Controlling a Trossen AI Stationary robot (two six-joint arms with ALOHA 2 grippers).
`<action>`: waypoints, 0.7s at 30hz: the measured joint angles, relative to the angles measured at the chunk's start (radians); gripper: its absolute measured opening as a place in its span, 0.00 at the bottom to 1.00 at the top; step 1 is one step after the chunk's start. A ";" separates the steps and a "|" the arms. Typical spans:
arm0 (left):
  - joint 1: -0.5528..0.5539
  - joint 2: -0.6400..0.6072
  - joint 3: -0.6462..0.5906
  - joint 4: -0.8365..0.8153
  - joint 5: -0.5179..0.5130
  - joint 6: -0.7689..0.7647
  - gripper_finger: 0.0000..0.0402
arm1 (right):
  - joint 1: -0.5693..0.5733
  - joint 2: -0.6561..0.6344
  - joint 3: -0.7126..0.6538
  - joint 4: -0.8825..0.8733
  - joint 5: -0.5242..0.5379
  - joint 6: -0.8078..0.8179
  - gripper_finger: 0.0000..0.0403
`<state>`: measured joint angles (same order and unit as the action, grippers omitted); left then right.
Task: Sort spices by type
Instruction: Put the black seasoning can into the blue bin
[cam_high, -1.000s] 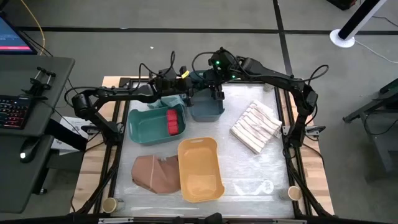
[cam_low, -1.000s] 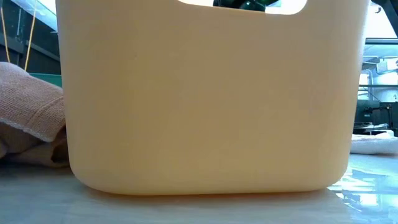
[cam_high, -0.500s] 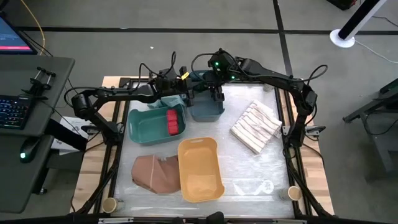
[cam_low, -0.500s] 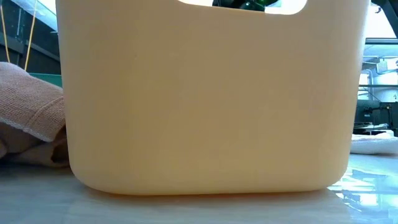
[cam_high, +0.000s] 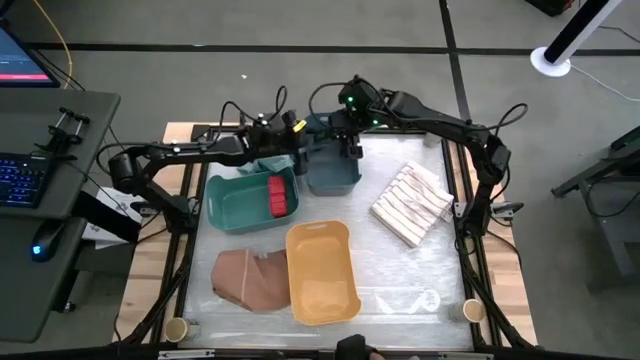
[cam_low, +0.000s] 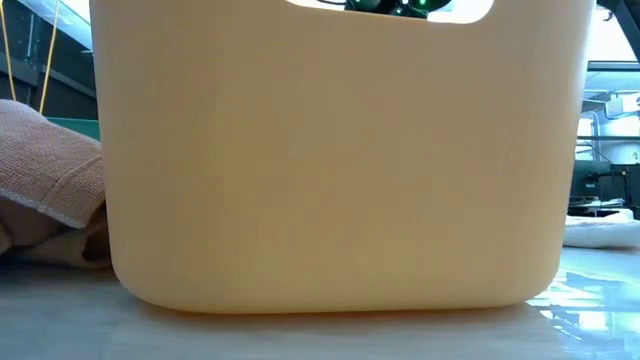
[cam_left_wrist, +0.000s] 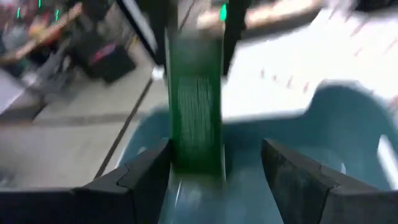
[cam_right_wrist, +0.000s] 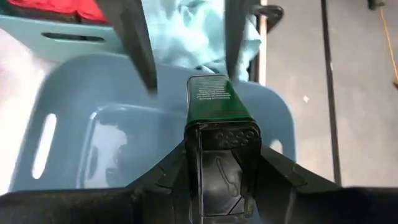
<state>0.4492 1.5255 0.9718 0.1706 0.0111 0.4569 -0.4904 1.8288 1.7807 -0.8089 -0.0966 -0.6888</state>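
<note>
over blue bin (cam_high: 330, 172), far tabletop edge | dark green spice tin (cam_right_wrist: 214, 106) clamped by right gripper (cam_right_wrist: 219, 146), long axis running out ahead of jaws | left gripper (cam_left_wrist: 214, 165) spread apart, tin between fingers untouched | red boxes (cam_high: 279, 194) in green bin (cam_high: 240, 203)

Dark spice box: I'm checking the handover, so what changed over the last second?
The left claw opened and let go of the dark spice box, edging back slightly toward its own side. The right claw stayed shut on the box above the blue bin. The green bin, yellow bin and striped cloth did not move.
</note>
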 joint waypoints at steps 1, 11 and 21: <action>-0.002 -0.016 -0.003 -0.033 -0.039 0.005 0.58 | -0.003 0.000 0.000 -0.005 0.017 0.003 0.31; 0.064 -0.382 -0.001 -0.219 -0.305 -0.037 0.58 | -0.069 0.070 0.002 0.067 0.047 0.668 0.31; 0.140 -0.594 -0.001 -0.287 -0.331 -0.252 0.58 | -0.020 0.129 0.002 0.098 0.150 1.366 0.31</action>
<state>0.5893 0.9310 0.9703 -0.1161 -0.3199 0.2050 -0.5100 1.9578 1.7824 -0.7113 0.0531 0.6774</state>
